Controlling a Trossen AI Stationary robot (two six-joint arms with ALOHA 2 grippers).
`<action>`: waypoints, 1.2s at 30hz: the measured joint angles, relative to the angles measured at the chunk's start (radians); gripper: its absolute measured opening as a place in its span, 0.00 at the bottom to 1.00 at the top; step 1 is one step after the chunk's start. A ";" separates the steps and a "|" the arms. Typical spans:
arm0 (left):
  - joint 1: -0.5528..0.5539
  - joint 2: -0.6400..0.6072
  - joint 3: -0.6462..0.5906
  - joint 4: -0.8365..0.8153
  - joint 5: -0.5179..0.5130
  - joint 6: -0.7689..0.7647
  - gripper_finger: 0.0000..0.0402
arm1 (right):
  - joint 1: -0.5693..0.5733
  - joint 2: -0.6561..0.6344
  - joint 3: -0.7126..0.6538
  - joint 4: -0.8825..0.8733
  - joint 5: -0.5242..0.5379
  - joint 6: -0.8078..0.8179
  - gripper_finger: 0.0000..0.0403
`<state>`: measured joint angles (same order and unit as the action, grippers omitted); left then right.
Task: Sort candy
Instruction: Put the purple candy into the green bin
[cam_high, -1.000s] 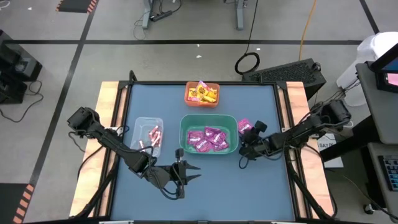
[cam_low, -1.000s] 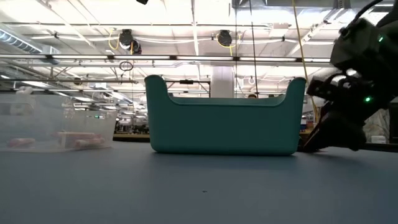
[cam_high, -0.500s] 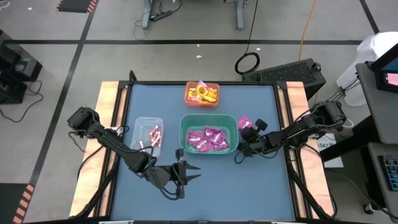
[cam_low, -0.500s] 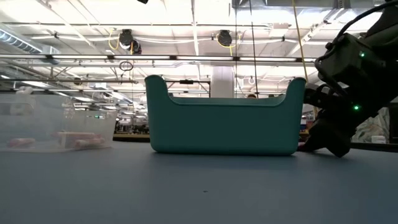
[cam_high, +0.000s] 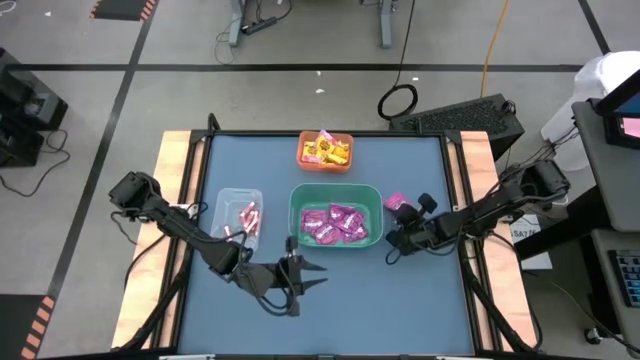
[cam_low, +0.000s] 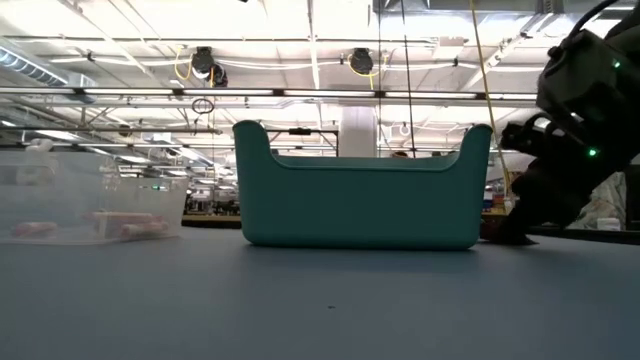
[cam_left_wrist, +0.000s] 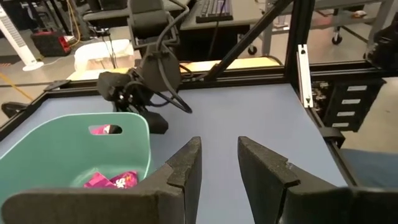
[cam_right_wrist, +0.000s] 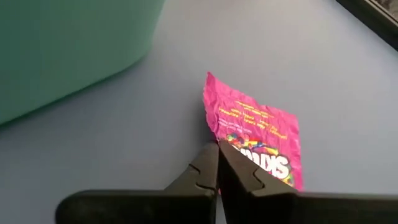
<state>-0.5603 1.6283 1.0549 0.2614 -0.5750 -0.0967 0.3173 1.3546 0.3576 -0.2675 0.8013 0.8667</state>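
Right pincer: a second ago its fingers stood apart beside the green bin; now they are pressed together, tips at the edge of a magenta candy packet lying on the counter.

Right arm: swung in toward the bin's right wall half a second ago, now back out slightly to about where it began. Low view shows the same, the dark wrist nearer the bin wall mid-way, then farther right again.

Magenta packet right of the bin: earlier a larger pink patch showed beside the pincer head; now only a small part shows in the high view, near the bin's upper right corner.
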 joint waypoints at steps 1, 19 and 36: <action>0.000 0.000 0.000 0.000 0.001 0.000 0.28 | 0.008 -0.013 0.007 -0.041 0.000 0.023 0.00; 0.018 0.001 0.000 0.029 0.029 -0.002 0.28 | 0.201 -0.061 0.368 -0.659 0.038 0.281 0.00; -0.019 0.044 0.000 0.227 0.056 -0.030 0.28 | 0.395 -0.061 0.660 -0.815 0.109 0.351 0.00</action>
<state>-0.5793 1.6721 1.0546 0.4884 -0.5188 -0.1264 0.7118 1.2938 1.0179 -1.0825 0.9102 1.2178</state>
